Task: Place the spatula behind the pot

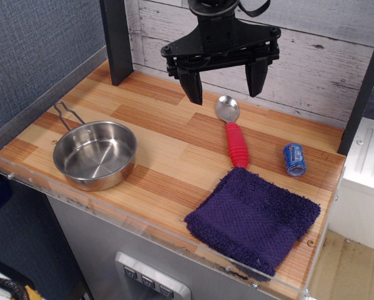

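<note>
The spatula (pixel 233 131) lies flat on the wooden table, its shiny rounded metal head toward the back wall and its ribbed red handle pointing to the front. The pot (pixel 95 154), a shallow steel pan with a thin wire loop handle at its back left, sits at the left front of the table. My gripper (pixel 225 91) hangs open and empty above the spatula's head, its two black fingers (pixel 192 86) spread wide to either side. The spatula is well to the right of the pot.
A purple towel (pixel 254 219) lies at the front right, touching the spatula's handle end. A small blue can (pixel 294 159) lies on its side at the right. A black post (pixel 117 40) stands at the back left. A clear rim edges the table.
</note>
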You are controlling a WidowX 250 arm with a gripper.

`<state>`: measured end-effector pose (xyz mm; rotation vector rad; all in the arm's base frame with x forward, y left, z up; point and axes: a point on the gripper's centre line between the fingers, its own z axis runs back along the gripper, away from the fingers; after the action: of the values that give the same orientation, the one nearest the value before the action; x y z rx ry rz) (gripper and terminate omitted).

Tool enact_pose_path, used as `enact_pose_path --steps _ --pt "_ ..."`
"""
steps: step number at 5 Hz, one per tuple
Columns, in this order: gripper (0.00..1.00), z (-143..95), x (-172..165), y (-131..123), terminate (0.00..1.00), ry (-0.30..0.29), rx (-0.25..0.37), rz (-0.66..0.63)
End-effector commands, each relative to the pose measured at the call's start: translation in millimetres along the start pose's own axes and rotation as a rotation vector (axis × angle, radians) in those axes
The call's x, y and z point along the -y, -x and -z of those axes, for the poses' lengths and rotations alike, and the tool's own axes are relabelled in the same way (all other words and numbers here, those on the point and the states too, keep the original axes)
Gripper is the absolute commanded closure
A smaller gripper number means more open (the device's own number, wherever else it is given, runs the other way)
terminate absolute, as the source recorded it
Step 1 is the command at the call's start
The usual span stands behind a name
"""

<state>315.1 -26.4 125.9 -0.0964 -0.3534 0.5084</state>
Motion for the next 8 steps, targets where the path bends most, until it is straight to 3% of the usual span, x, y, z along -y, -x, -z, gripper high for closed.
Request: enact_pose_path --steps 1,3,5,7,8 --pt "0.00 0.0 0.0 0.0 0.00 0.000 0.000 0.000" --pt "0.00 37.1 7.3 -24.3 0.00 0.002 -0.052 -0.118" --pt "0.00 78.9 2.6 -29.8 0.00 -0.050 -0.115 -0.145" --pt "0.00 106.4 -0.9 -21.1 0.00 -0.101 -0.111 -0.099" --pt "0.00 114.2 -2.2 -17.2 0.00 -0.081 -0.078 -0.089"
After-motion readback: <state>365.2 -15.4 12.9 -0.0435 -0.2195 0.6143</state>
